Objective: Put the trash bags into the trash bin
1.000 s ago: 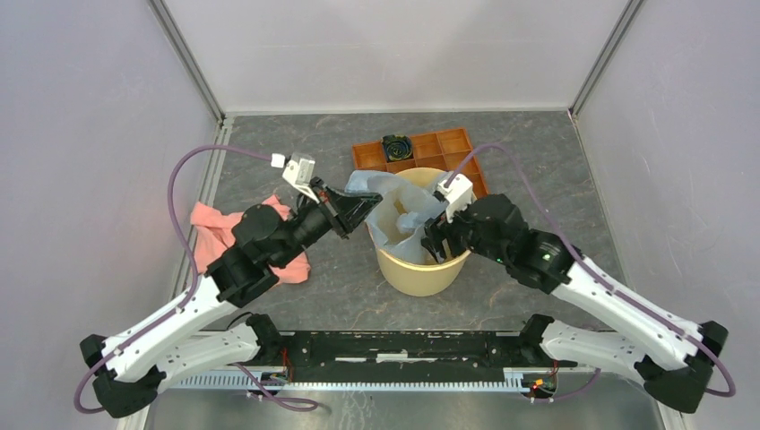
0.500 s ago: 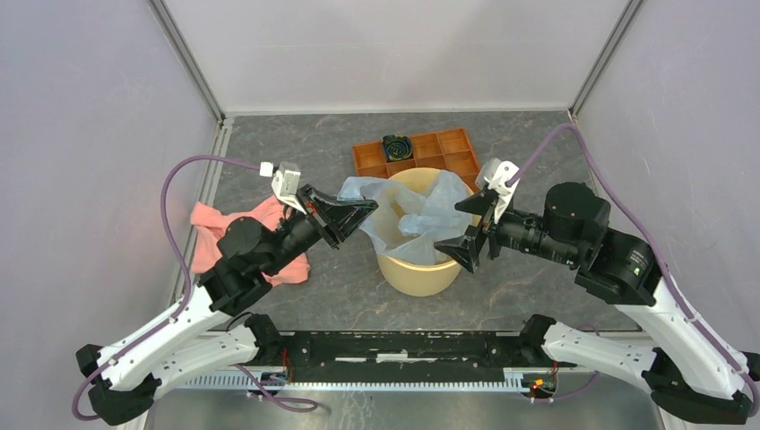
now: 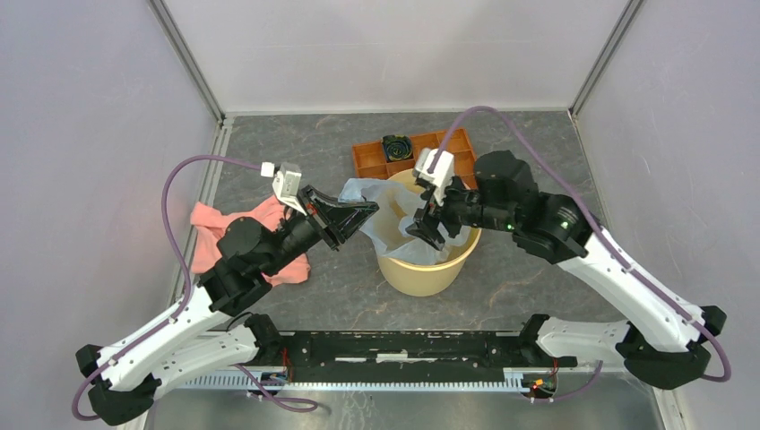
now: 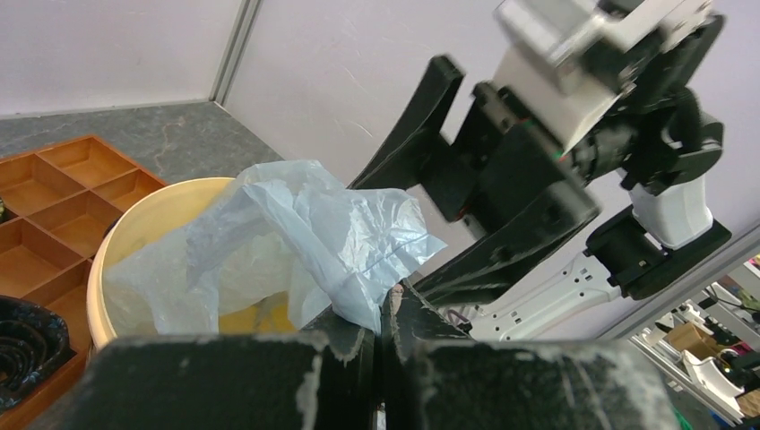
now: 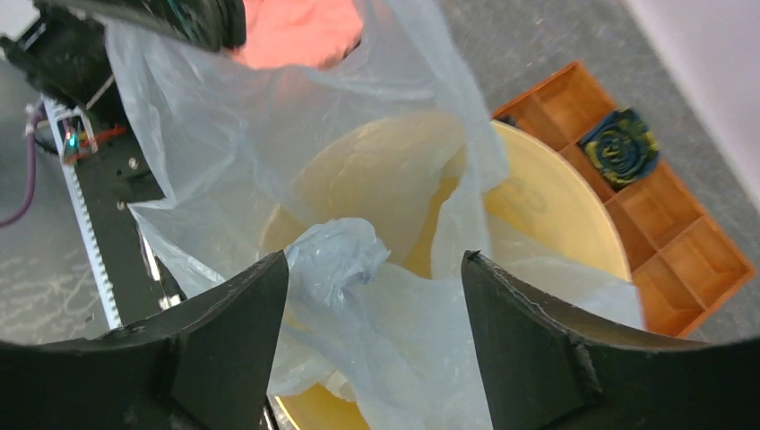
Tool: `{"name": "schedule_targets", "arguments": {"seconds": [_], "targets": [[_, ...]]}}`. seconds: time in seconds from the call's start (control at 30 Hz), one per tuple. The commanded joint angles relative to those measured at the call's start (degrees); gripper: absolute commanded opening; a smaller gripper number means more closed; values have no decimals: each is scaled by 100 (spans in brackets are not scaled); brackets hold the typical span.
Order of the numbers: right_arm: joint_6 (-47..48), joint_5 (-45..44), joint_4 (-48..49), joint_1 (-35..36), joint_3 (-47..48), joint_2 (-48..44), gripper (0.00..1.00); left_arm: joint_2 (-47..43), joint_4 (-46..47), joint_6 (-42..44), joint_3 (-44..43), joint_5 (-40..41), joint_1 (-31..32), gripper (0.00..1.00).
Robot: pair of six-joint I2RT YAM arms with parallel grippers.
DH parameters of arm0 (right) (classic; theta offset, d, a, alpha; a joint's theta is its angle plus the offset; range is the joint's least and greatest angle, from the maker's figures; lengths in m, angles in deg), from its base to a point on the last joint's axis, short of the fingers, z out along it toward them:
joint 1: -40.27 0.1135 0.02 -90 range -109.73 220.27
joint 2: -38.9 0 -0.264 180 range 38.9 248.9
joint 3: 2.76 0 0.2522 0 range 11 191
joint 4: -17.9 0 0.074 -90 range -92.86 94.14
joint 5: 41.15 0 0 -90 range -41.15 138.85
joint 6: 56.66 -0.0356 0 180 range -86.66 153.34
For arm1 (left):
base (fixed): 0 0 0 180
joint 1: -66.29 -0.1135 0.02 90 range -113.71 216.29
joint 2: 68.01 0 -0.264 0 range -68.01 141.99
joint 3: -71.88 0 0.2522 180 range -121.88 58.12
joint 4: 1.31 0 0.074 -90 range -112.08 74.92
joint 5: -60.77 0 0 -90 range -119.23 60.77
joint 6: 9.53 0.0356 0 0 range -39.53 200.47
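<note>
One pink cloth [image 3: 213, 235] lay at left, half hidden under the left arm [image 3: 260, 246]. The left gripper [image 3: 368, 212], pressed together, pinched the single trash bag [image 3: 360, 189], which draped into the one trash bin [image 3: 421, 273]. The right gripper [image 3: 426, 231] stood apart over it, partly blocking one orange tray [image 3: 367, 157].
</note>
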Motion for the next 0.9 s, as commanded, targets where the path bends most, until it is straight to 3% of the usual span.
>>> {"name": "schedule_targets", "arguments": {"seconds": [0.0, 0.03, 0.07, 0.2, 0.23, 0.43, 0.5, 0.63, 0.87], "targets": [[378, 509, 253, 32, -284, -12, 76, -105, 104, 323, -59, -83, -11, 2], [372, 466, 354, 37, -354, -38, 75, -125, 78, 315, -59, -71, -11, 2], [327, 233, 455, 39, -414, -70, 66, -136, 42, 310, -59, -65, -11, 2], [-416, -1290, 843, 37, -583, -306, 9, -187, -100, 219, -51, -69, -11, 2], [-626, -1592, 910, 39, -654, -424, 1, -207, -156, 168, -43, -73, -11, 2], [-2385, -2723, 2477, 37, -2416, -2198, 1, -465, -430, -423, 250, -55, -11, 2], [-2725, -2960, 3198, 32, -3136, -2854, 0, -623, -359, -714, 506, -153, -11, 2], [-3212, -3778, 3743, 38, -4047, -3936, 1, -1134, -514, -1005, 938, -90, -11, 2], [-3146, -4013, 2555, 38, -4151, -4371, 1, -2026, -1089, -1562, 1583, 445, -11, 2]]}}
